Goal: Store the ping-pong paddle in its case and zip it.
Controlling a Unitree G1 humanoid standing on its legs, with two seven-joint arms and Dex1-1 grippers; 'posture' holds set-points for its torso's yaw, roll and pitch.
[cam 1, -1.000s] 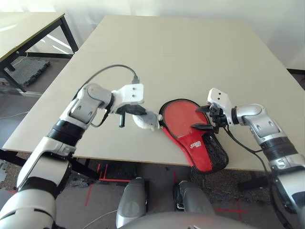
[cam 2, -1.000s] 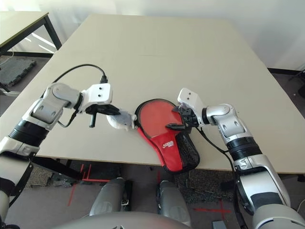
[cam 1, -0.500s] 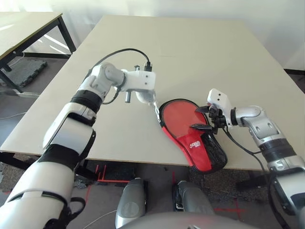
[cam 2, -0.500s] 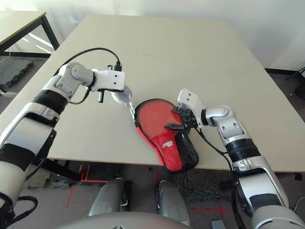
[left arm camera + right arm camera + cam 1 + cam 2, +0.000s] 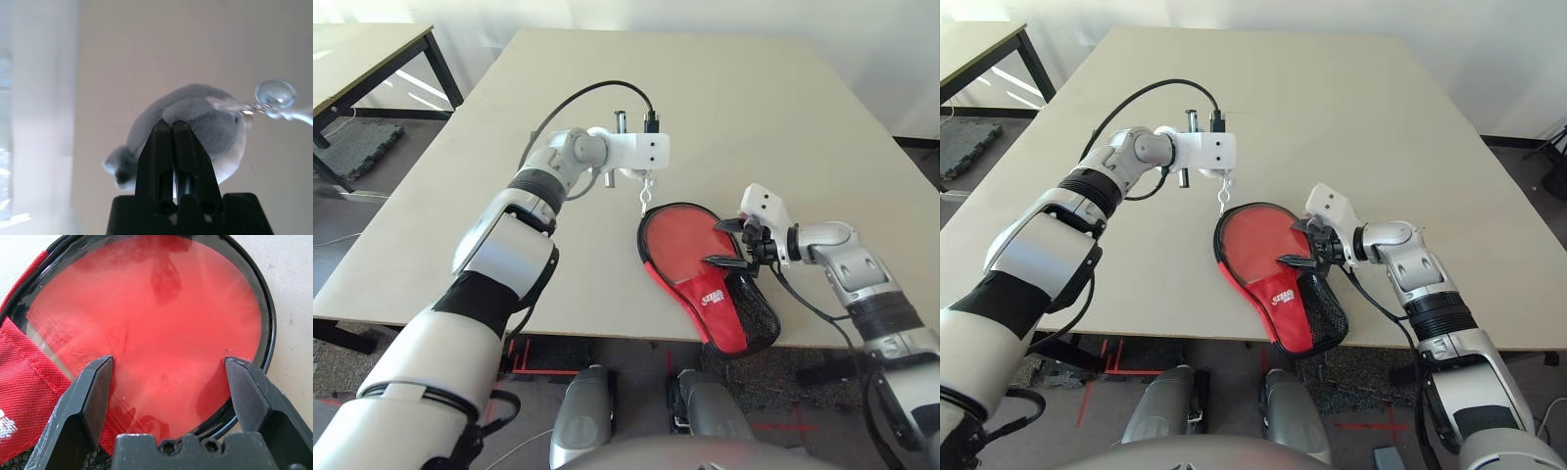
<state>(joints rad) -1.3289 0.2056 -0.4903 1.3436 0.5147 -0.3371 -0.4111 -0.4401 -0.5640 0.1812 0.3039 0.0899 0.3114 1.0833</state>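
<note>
Zipping is underway: my left gripper point(image 5: 172, 128) pinches the plush charm point(image 5: 205, 122) beyond the case point(image 5: 710, 289); my right gripper point(image 5: 168, 366), spread wide, should steady its rim.

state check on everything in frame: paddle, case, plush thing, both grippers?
paddle: inside the case, round red face exposed, handle hidden.
case: lying at the table's near edge, unzipped around the head, lower end overhanging.
grey plush bundle: lifted off the table, pinched by the left gripper, clear chain dangling.
left gripper: shut on the bundle.
right gripper: open, fingers spread over the paddle face.
table: level, bearing the case.
</note>
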